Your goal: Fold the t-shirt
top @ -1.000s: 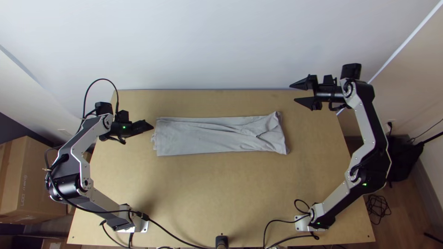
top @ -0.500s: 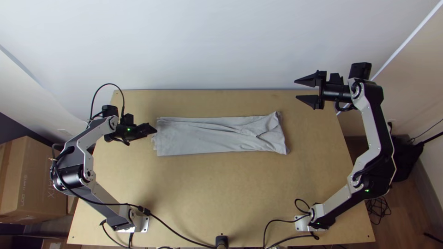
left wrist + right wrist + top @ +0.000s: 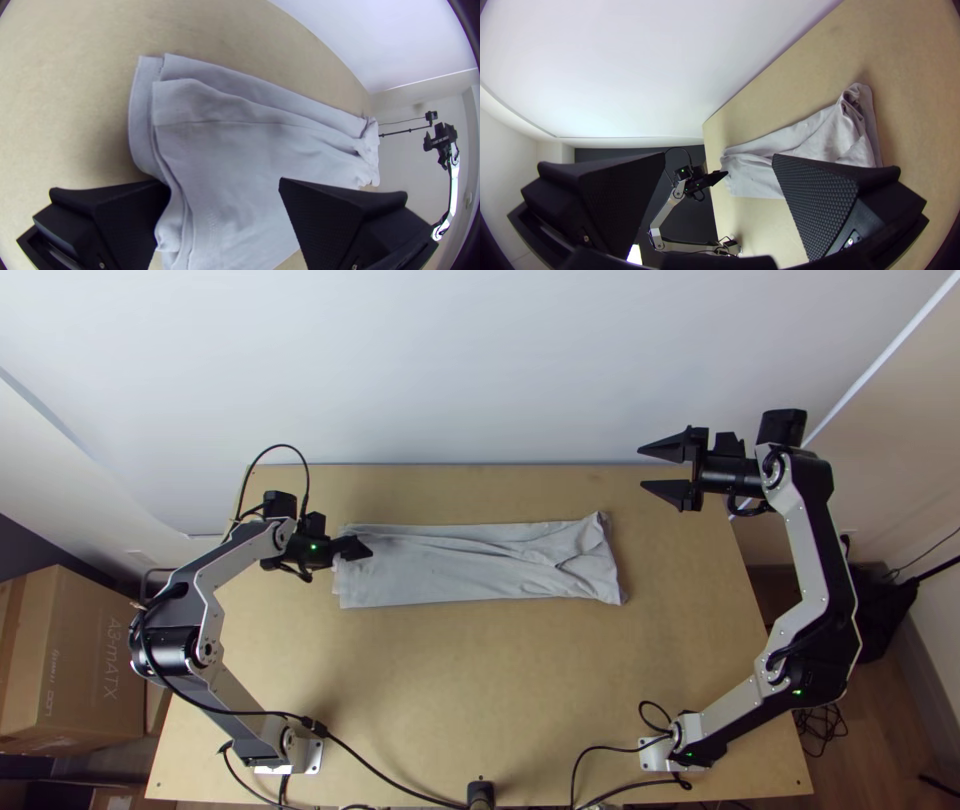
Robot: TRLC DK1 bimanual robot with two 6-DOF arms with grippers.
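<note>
T-shirt [image 3: 470,565] end-on to left gripper [image 3: 358,550]

Across the table [image 3: 480,670], it lies in a long strip parallel to the far edge, more room nearward. The left gripper, nearer, has its fingers apart at the left end, pointing along the strip. Right gripper [image 3: 641,467], also spread, hangs toward the far right corner.

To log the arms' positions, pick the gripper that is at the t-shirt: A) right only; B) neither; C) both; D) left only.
D: the left gripper is at one end of the t-shirt, while the right gripper is off beyond its other end.
</note>
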